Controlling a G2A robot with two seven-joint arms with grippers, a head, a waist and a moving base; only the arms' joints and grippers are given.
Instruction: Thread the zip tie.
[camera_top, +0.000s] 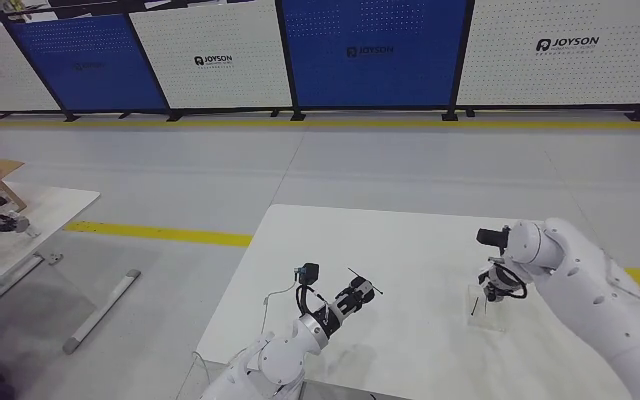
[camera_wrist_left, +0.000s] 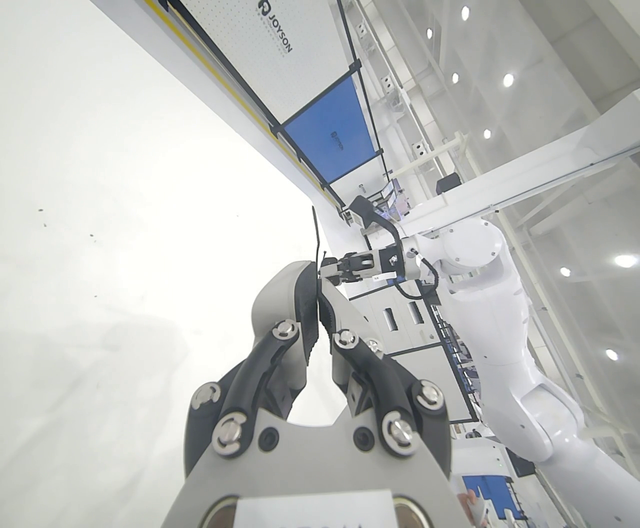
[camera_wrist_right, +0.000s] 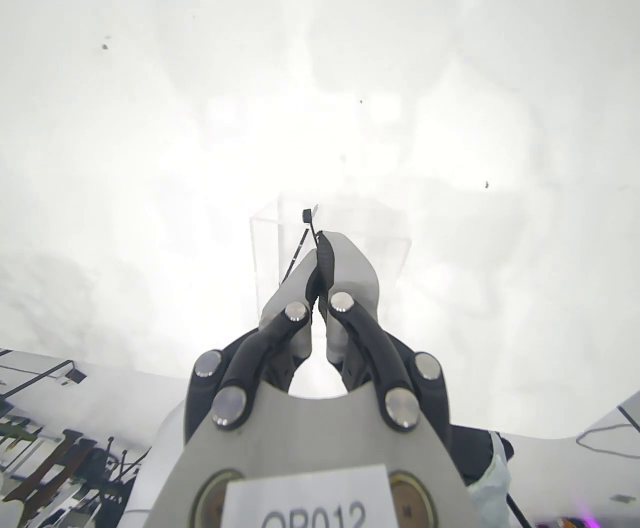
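Note:
My left gripper (camera_top: 358, 293) hovers high over the near part of the white table (camera_top: 420, 240). It is shut on a thin black zip tie (camera_top: 366, 279). In the left wrist view that strip (camera_wrist_left: 316, 235) sticks out past the shut left gripper (camera_wrist_left: 318, 282). My right gripper (camera_top: 490, 292) is off to the right, well apart, shut on a second black zip tie (camera_top: 473, 301) that hangs down. In the right wrist view the right gripper (camera_wrist_right: 320, 247) pinches that tie just below its head (camera_wrist_right: 306, 215). A clear plastic box (camera_wrist_right: 265, 240) stands under it.
The table's left edge drops to the floor, where a grey bar (camera_top: 100, 310) lies. Another white table (camera_top: 40, 215) stands at the far left. The right gripper (camera_wrist_left: 332, 266) shows farther off in the left wrist view, beyond the tie's tip.

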